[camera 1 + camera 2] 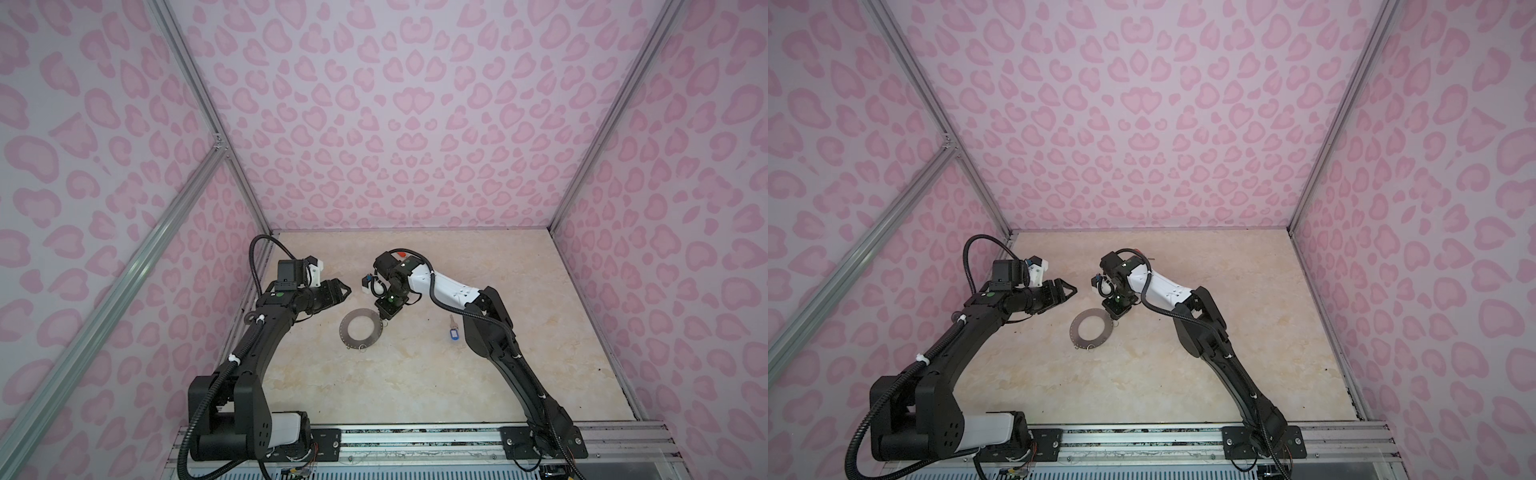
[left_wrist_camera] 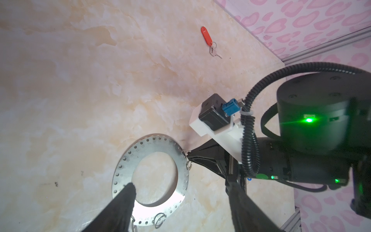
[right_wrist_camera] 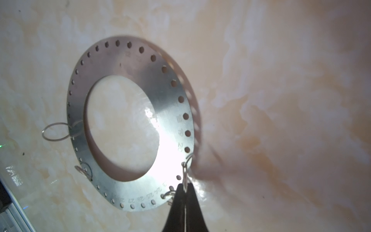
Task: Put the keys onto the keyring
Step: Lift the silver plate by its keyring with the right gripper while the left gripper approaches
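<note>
Inside pink spotted walls (image 1: 415, 124), on the cream marble-look table (image 1: 415, 374): one keyring (image 3: 172, 120), a flat grey metal disc with holes round its rim, just beside my left gripper (image 1: 345, 291), jaws spread wide. My right gripper (image 3: 185, 185) is pinched tight on a thin wire loop (image 3: 184, 170) at the disc's edge. Blue-tagged key (image 1: 451, 330) lies to my right; red-tagged key (image 2: 206, 38) well apart.

The keyring (image 3: 120, 58) is brushed grey metal with a bright glare; each wire loop (image 3: 55, 131) is thin shiny wire. The tabletop (image 2: 80, 80) is glossy and marble-patterned. The blue tag (image 1: 451, 333), at the keyring's three o'clock in a top view, and the red tag (image 2: 206, 37) are smooth plastic; the red tag's key (image 2: 213, 52) is silvery metal.
</note>
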`<state>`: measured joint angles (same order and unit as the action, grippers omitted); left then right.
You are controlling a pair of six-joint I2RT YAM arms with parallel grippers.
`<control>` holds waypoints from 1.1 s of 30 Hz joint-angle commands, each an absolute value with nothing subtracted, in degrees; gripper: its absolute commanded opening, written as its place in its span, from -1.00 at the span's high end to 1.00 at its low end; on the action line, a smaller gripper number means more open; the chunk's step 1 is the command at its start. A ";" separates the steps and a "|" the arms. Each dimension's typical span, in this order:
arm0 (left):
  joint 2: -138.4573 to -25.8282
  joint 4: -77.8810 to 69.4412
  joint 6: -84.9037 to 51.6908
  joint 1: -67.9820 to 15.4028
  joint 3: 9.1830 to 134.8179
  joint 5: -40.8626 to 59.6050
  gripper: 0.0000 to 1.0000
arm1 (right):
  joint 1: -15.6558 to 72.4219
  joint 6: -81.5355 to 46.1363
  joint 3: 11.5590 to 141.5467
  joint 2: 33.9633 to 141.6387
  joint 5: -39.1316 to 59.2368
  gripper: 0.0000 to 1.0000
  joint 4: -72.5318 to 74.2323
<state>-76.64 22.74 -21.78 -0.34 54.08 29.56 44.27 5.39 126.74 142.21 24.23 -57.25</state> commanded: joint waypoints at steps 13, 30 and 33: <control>-60.09 16.68 -13.09 -3.22 53.46 25.97 -0.37 | 42.45 26.51 100.33 113.44 31.22 1.00 -39.73; -57.95 11.45 9.79 -10.80 49.94 36.35 -0.04 | 32.30 40.91 86.99 99.81 50.48 1.00 -32.11; -58.61 11.09 14.74 -12.05 49.92 38.76 0.04 | 30.38 40.53 80.61 97.17 56.30 1.00 -23.83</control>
<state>-58.17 13.82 7.16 -11.29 50.26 34.83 31.31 39.22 84.38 98.48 48.75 -31.59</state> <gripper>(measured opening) 0.497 0.048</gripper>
